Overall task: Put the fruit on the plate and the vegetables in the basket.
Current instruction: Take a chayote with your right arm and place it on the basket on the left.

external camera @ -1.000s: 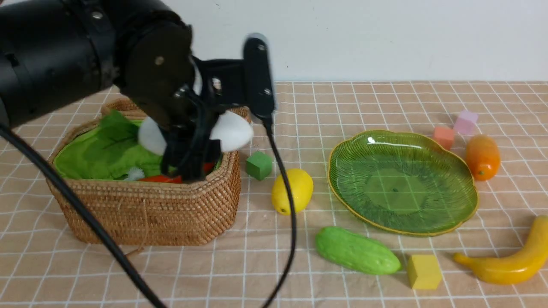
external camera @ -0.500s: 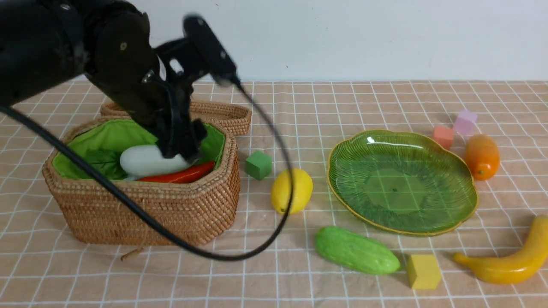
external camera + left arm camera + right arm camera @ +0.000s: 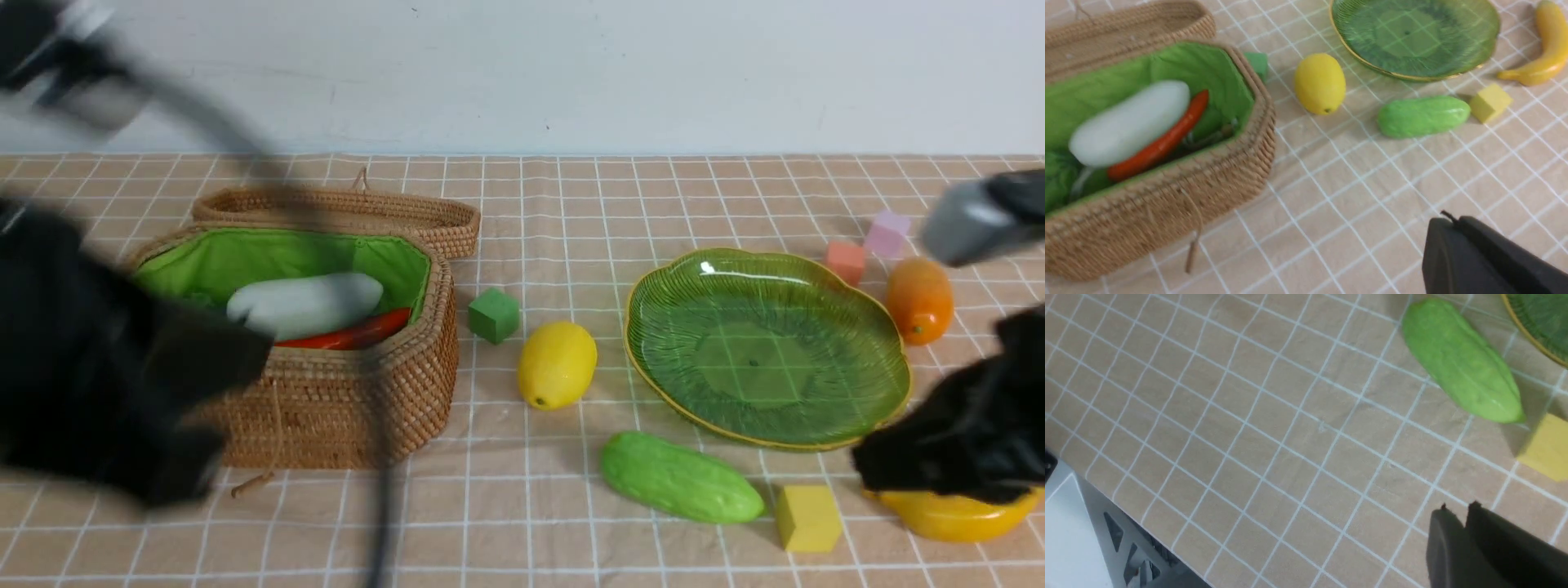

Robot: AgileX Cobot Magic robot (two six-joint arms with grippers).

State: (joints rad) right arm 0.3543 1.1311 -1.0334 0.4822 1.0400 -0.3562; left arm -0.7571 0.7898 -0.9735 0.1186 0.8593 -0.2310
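Checked cloth covers the desk. Left hand: closed, empty. Basket: radish and carrot already inside. Lemon and cucumber still need placing; the plate is bare. Mango waits beside it. Right hand: tips slightly apart, empty. Banana remains on the desk.

Cubes on cloth: green, yellow (pink, coral touching).

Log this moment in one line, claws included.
left claw: shut, empty | radish, carrot: in basket | cucumber: on table | plate: empty
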